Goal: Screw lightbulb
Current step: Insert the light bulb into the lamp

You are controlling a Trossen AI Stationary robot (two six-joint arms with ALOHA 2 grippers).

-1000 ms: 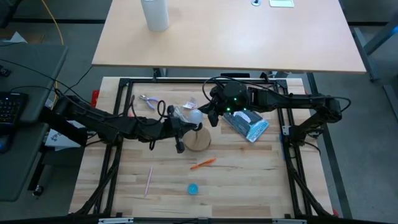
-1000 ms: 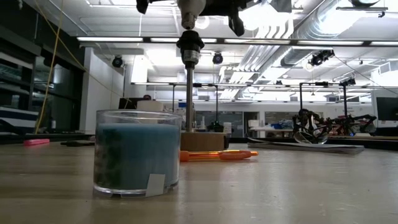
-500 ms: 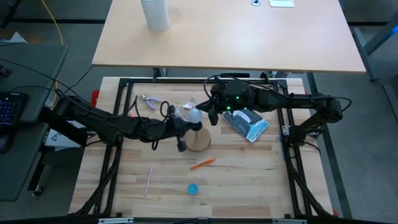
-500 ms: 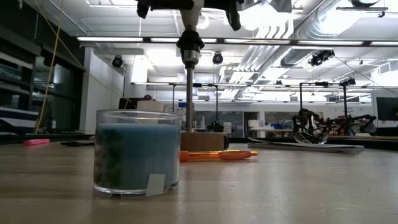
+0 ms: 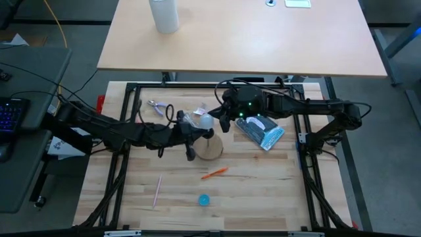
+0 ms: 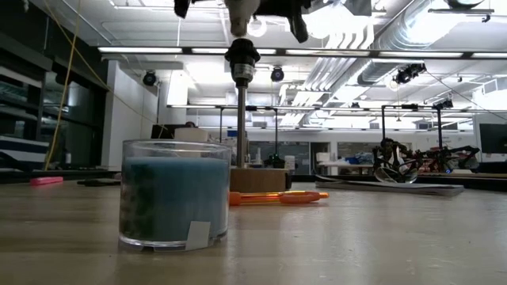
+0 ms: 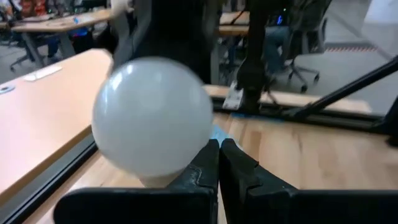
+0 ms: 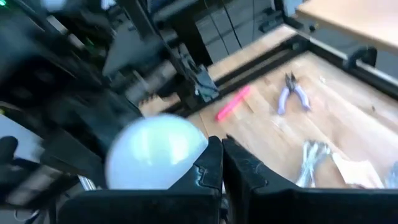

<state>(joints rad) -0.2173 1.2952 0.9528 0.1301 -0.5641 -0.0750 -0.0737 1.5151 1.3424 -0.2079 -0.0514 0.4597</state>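
The white lightbulb (image 5: 203, 121) stands upright above the dark socket (image 6: 242, 57) on a thin pole rising from the round wooden base (image 5: 211, 149). The bulb looms large in the left wrist view (image 7: 152, 115) and also shows in the right wrist view (image 8: 155, 154). My left gripper (image 7: 219, 163) comes from the table's left and is shut, with the bulb close beside it. My right gripper (image 8: 222, 163) comes from the right, also shut, with the bulb beside it. The bulb's screw base is hidden. My left gripper's shut fingers lie level beside the bulb's glass globe (image 7: 198, 146), the outer side of one finger (image 7: 208, 163) next to it; whether it touches I cannot tell. My right gripper's shut fingers lie beside the globe (image 8: 193, 155) on the other side, one finger (image 8: 210, 163) next to it; whether it touches I cannot tell.
A blue-and-white package (image 5: 261, 132) lies right of the base. Pliers (image 5: 158, 108) and clear wrapping (image 5: 191, 117) lie behind it. An orange pen (image 5: 215, 173), a pink stick (image 5: 157, 191) and a blue-filled glass (image 6: 174, 194) lie nearer. A white cylinder (image 5: 164, 14) stands on the far table.
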